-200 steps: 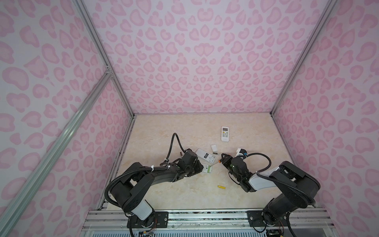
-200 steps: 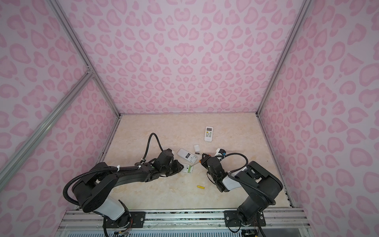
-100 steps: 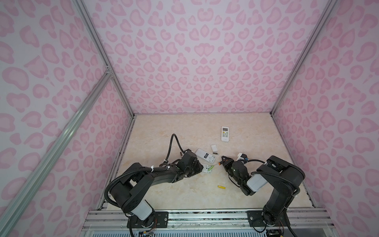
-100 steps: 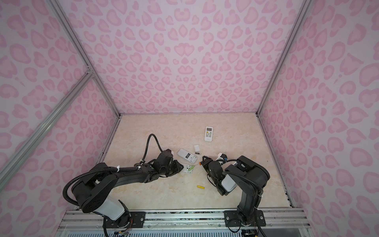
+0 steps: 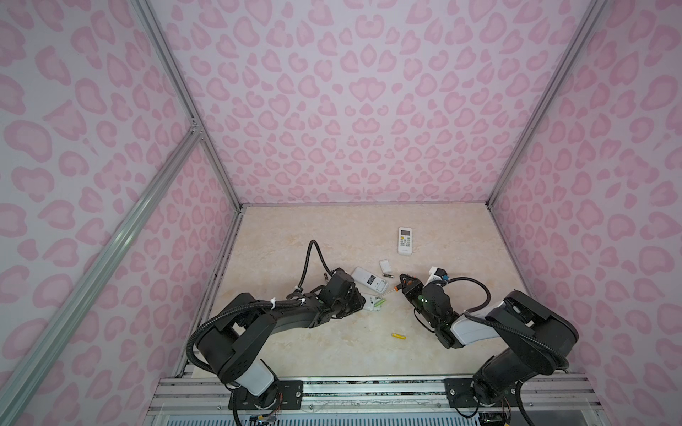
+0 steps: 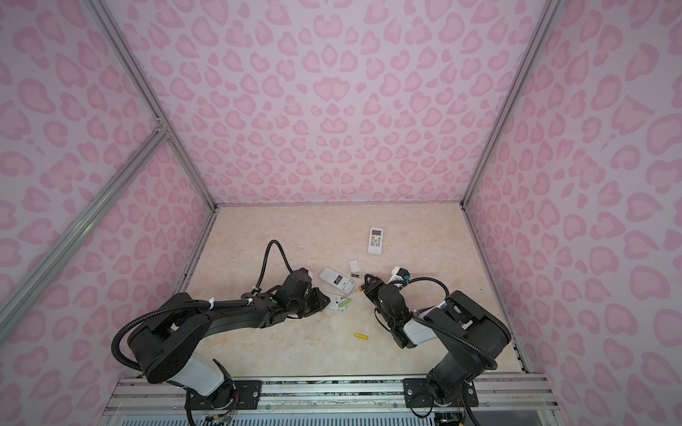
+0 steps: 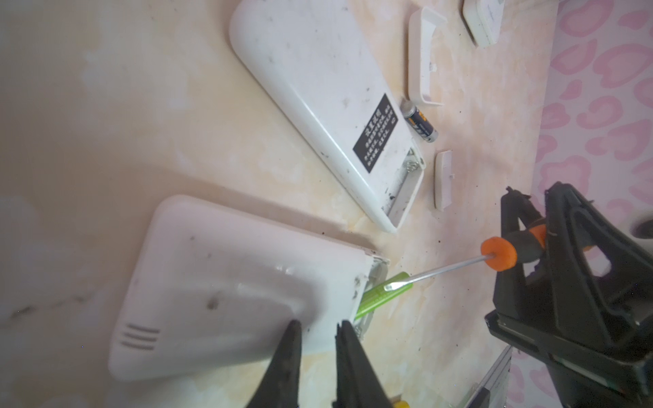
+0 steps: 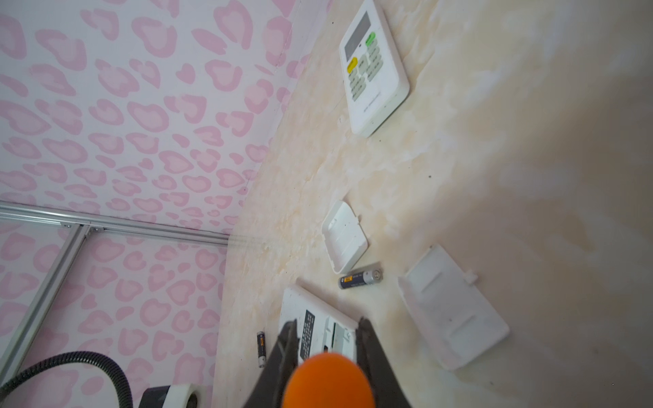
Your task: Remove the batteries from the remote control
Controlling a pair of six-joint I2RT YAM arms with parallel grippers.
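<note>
Four batteries show on the cream counter [image 5: 295,239]. Farthest left, a black battery [image 5: 325,276] lies beside the left arm. Next, the left gripper [image 7: 319,326] has its jaws nearly together, nipping the end corner of a face-down white remote [image 7: 219,282]. The open compartment of this remote holds a green battery [image 7: 380,296] lying askew, one end poking out past the edge. Just beyond sits a second remote [image 5: 369,283], also face down, its open compartment showing a spring. A small white cover [image 5: 385,265] and a second black battery [image 5: 388,275] lie close by its end. A yellow battery [image 5: 398,336] lies alone, nearer the front edge. To the right, the right gripper [image 8: 327,326] is clamped on the orange-and-black handle of a screwdriver [image 7: 498,253], whose blade tip rests on the green battery. Farther back, a third remote [image 5: 405,240] lies face up, well apart.
</note>
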